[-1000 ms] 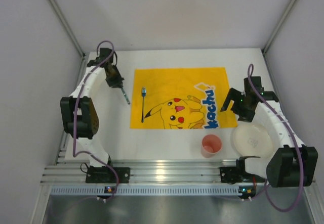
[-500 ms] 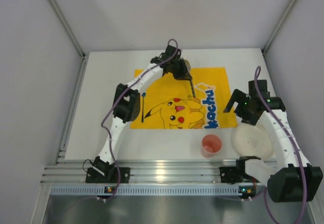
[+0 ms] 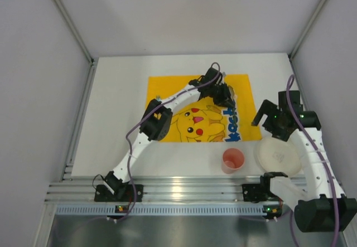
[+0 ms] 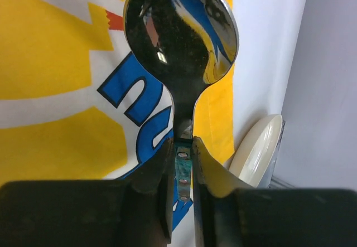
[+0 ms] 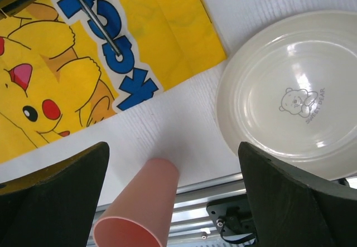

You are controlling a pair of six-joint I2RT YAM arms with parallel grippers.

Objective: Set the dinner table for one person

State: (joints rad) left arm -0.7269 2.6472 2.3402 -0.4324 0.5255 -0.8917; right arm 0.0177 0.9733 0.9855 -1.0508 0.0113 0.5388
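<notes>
Since the earlier frames the left gripper (image 4: 183,146) is swung from the table's left side across the yellow mat (image 3: 167,88) to its blue lettering; its jaws are closed narrowly on the handle of a spoon (image 4: 181,46); the right gripper (image 5: 173,146) is held wide, gripping nothing, above a pink cup (image 5: 139,213) and white plate (image 5: 290,91); the dinner table (image 3: 117,119) is seen beneath everything, its rail (image 3: 178,188) by the arm bases.

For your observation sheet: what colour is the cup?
The cup is salmon pink, clearest in the right wrist view.
</notes>
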